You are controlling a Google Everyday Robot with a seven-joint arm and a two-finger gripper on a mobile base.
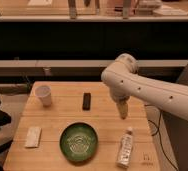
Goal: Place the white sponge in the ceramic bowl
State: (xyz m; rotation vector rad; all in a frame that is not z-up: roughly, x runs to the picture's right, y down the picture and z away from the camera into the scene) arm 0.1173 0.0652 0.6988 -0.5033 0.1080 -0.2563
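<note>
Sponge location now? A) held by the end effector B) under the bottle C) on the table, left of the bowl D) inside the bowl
C: the white sponge lies flat on the table left of the ceramic bowl, apart from it, while the end effector hangs over the table's right side, well away from the sponge.
</note>
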